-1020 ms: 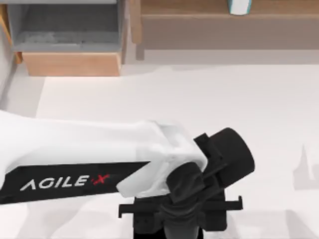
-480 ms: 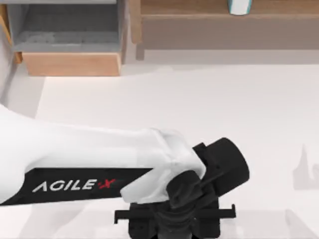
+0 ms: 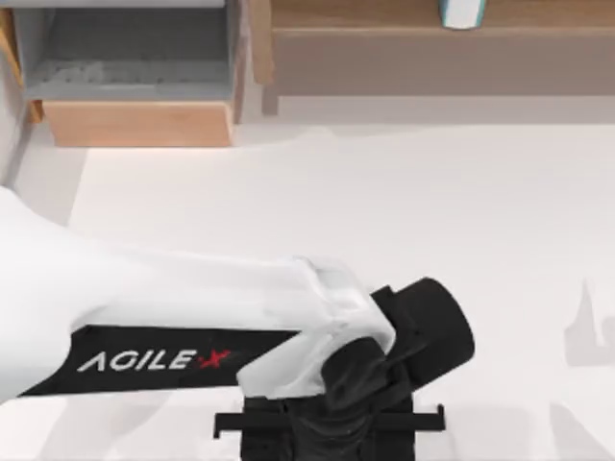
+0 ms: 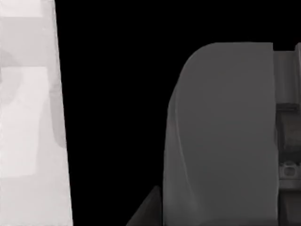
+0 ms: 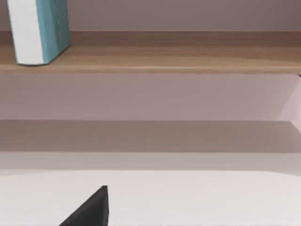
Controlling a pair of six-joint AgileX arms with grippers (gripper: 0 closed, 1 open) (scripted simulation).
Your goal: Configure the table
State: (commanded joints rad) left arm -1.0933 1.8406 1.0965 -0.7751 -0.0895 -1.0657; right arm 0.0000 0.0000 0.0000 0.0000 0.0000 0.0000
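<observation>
**Bare table, hidden grippers**

Plainly, the table (image 3: 384,211) is rigid, heavy and smooth, filling the view below box and shelf; nothing on it offers a hold. From the left, my left arm (image 3: 192,327) reaches to bottom centre. I cannot tell either gripper's state. At far right, the blue-white item (image 3: 461,12) is cut off.

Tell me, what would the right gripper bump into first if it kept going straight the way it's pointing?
Probably the wooden shelf. The right wrist view looks across bare white table toward it, with nothing between. A teal and white box stands on the shelf, off to one side. Depth is hard to judge.
</observation>
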